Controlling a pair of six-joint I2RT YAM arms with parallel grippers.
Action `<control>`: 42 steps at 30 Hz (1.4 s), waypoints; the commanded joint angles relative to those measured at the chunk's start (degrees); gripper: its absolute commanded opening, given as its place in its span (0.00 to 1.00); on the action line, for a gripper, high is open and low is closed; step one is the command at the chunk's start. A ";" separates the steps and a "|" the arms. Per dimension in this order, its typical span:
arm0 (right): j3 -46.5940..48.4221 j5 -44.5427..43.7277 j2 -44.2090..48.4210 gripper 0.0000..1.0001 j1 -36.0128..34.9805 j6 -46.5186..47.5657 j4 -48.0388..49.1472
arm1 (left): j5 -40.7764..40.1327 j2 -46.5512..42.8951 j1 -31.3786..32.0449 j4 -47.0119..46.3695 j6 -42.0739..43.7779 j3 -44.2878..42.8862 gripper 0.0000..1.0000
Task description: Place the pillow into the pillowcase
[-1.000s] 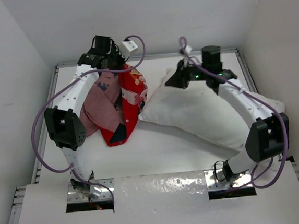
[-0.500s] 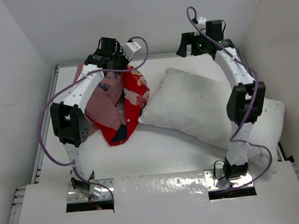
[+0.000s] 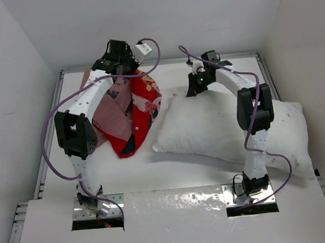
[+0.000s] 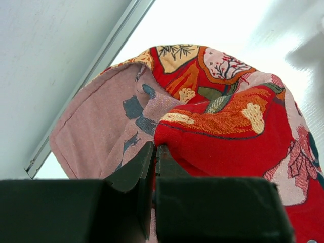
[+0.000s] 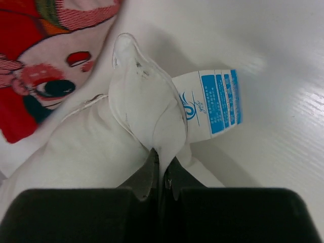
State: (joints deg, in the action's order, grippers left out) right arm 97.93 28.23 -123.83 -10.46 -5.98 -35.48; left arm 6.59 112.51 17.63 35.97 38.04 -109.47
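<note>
Black-fingered left tool (image 4: pixel 154 152) pinched nearly shut on a fold of the pillowcase (image 4: pixel 223 126), right where faded pink lining meets red print; cloth held up off the counter (image 3: pixel 172 166) at the far left. Right tool (image 5: pixel 161 158) likewise narrow, nipping the pillow (image 5: pixel 76 147) by its pointed corner, with a blue-and-white label (image 5: pixel 210 101) poking out just beside the grip. Hard to read: from above, both sets of fingertips hide under the wrist housings. The mouth of the pillowcase cannot be made out in any view. The right arm (image 3: pixel 251 111) crosses the pillow and covers a strip of it. Each wrist view is cut off below by the tool's own black body. Against half a second ago: the right arm was up at the back wall, tool clear of the pillow; now it is down on the pillow's far-left corner, and the pillow lies flatter and a little nearer. Left arm and pillowcase unchanged. Pillow fills the right half of the counter, long axis running far-left to near-right, gripped corner at the far-left end, just beside the pillowcase. Pillowcase hangs with its long axis far-to-near, pink side left, red side facing the pillow.
</note>
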 commanded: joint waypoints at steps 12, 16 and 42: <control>-18.56 8.68 34.35 0.00 -7.86 2.10 10.61 | 0.87 0.08 0.21 -4.06 0.54 -1.88 0.00; -19.18 13.42 33.66 0.00 -16.34 -3.94 22.10 | 5.88 0.78 2.05 -2.92 2.12 -4.51 0.00; -10.74 0.69 5.27 0.00 -21.09 -10.38 28.99 | 1.14 4.55 -8.66 13.17 -0.78 14.27 0.81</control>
State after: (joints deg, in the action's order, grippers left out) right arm 88.51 30.68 -120.92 -31.57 -19.66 -0.89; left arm 8.21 114.96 8.03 50.59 34.65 -97.36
